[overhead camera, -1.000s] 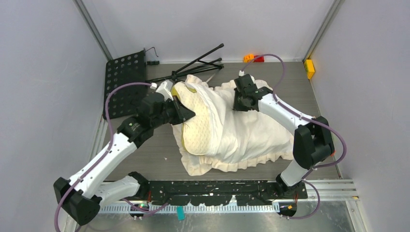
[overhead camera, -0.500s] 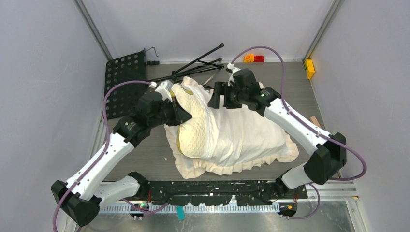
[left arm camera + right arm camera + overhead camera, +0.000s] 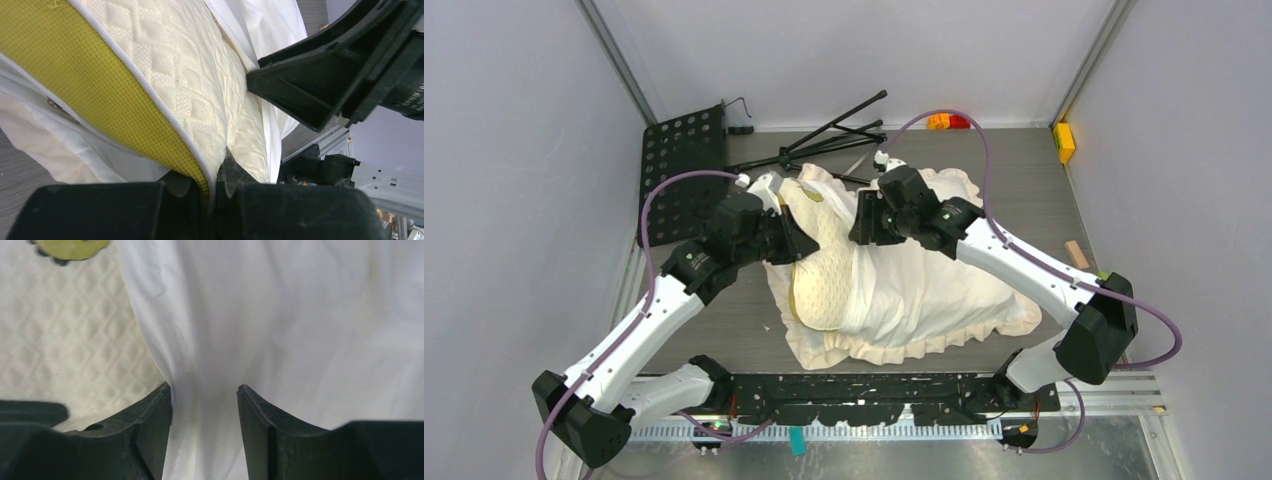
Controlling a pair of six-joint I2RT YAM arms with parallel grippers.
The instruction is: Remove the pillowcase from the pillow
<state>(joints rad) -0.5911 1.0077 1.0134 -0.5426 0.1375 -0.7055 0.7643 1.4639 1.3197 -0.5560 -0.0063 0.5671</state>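
The pillow, pale yellow and quilted with a yellow-green edge, sticks out of the left end of the off-white frilled pillowcase. My left gripper is shut on the pillow's edge seam, with the quilted face rising beyond it. My right gripper presses down at the pillowcase's open edge. In the right wrist view, my right gripper is open, its fingers apart over a fold of the white cloth. The quilted pillow lies just left of it.
A black perforated plate leans at the back left. A black folding stand lies behind the pillow. Orange and red blocks and a yellow block sit along the back edge. A small wooden piece lies at the right.
My right arm has swung left from the pillowcase's middle to its open edge beside the pillow, and its jaws have opened. My left gripper kept its hold on the pillow.
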